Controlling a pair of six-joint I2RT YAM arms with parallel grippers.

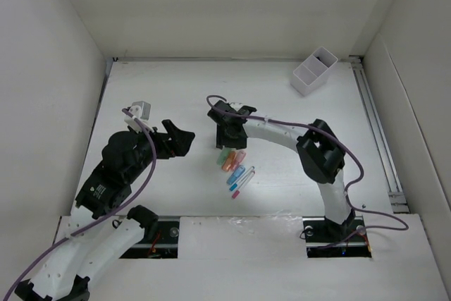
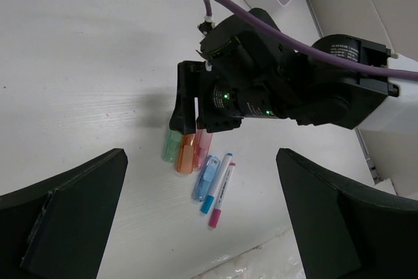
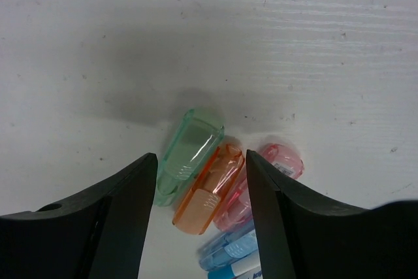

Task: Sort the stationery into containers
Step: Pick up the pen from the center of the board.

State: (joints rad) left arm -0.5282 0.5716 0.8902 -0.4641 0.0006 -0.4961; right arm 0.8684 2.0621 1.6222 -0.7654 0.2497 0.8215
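The white three-compartment plastic box (image 1: 315, 70) at upper right looks to us to have something dark in it; our right pincer (image 3: 200, 158), jaws apart, hovers over the stubby translucent green piece (image 3: 186, 151); nothing is sorted yet.

You see the short pieces (image 1: 229, 158) side by side in the middle of the counter (image 1: 162, 82), under your right tool (image 1: 227, 144), the thin pens (image 1: 243, 180) just before them, the box (image 1: 314, 70) far back right.

Open tabletop (image 1: 176, 96) beyond and left of the stationery (image 1: 235, 167), right gripper (image 3: 200, 161) spread astride green piece (image 3: 189, 145) and orange piece (image 3: 208, 191), pink piece (image 3: 277, 164) crowding one finger's outer side, blue piece (image 3: 228, 249) packed close in front, left gripper (image 1: 184, 140) well apart.
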